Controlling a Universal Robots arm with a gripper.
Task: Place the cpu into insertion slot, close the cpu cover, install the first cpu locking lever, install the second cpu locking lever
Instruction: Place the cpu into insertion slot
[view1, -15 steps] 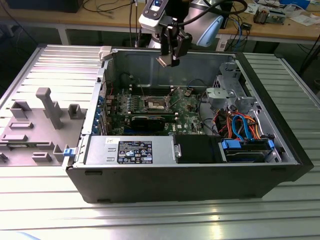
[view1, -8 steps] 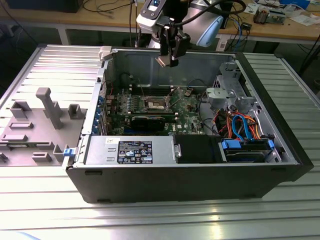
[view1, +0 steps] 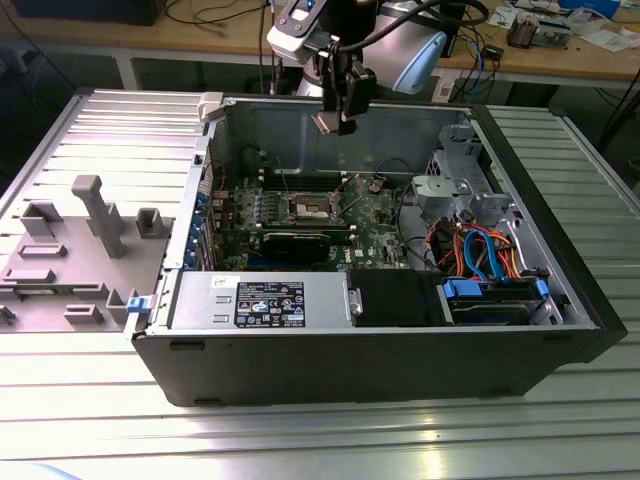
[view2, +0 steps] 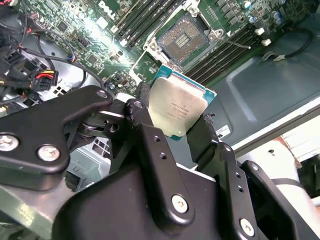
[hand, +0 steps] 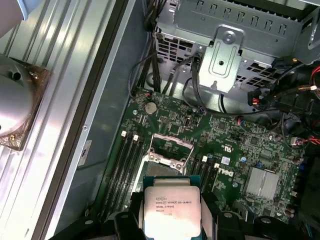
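Note:
My gripper (view1: 335, 115) hangs above the open computer case, shut on the cpu (view1: 325, 122), a small square chip with a silver-grey top. In both wrist views the cpu (view2: 180, 107) (hand: 170, 210) sits between the black fingers (view2: 142, 125), which press on two opposite edges. The insertion slot (view1: 312, 208) lies well below on the green motherboard (view1: 375, 235); its socket (view2: 186, 37) (hand: 165, 159) is bare. The cpu cover (hand: 171, 142), a silvery frame, stands raised at the socket's edge. A thin locking lever (view2: 237, 45) sticks out beside the socket.
The grey case wall (view1: 350, 350) rings the board. A power supply (view1: 260, 300) lies along the front, and a metal drive cage (view1: 455, 185) with orange and blue cables (view1: 480, 255) is on the exterior view's right. A black card (view1: 295, 240) lies near the socket. A grey fixture tray (view1: 70, 250) is outside.

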